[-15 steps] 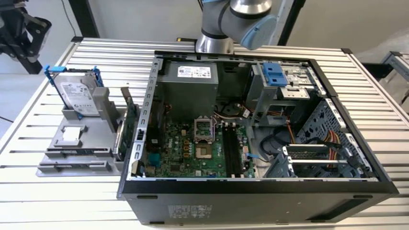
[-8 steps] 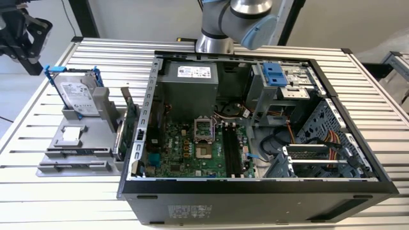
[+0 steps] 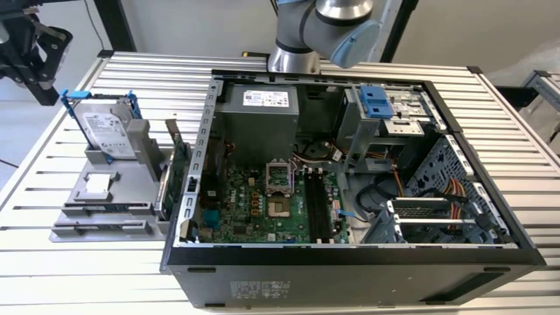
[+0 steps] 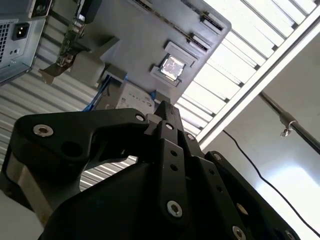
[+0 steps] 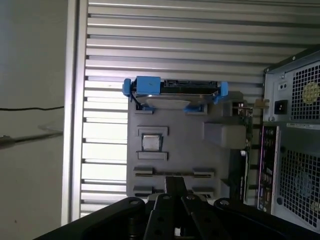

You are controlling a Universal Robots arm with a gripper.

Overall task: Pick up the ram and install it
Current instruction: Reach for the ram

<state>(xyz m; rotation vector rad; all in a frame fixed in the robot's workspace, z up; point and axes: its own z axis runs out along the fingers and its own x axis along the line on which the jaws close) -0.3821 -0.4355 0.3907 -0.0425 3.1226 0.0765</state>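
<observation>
Jaws raised over the holder at the worktop [image 3: 83, 275] corner

The arm [image 3: 326, 29] reaches to the exterior view's left, its jaws pressed together on nothing, pointing down above the grey holder [image 3: 109, 187]. The ram [image 3: 107, 209] sits edge-on in a holder slot.

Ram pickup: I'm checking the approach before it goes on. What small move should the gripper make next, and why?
Probably move over the holder toward the ram: the gripper hangs above, past the drive, far from the ram, shut and empty.
</observation>
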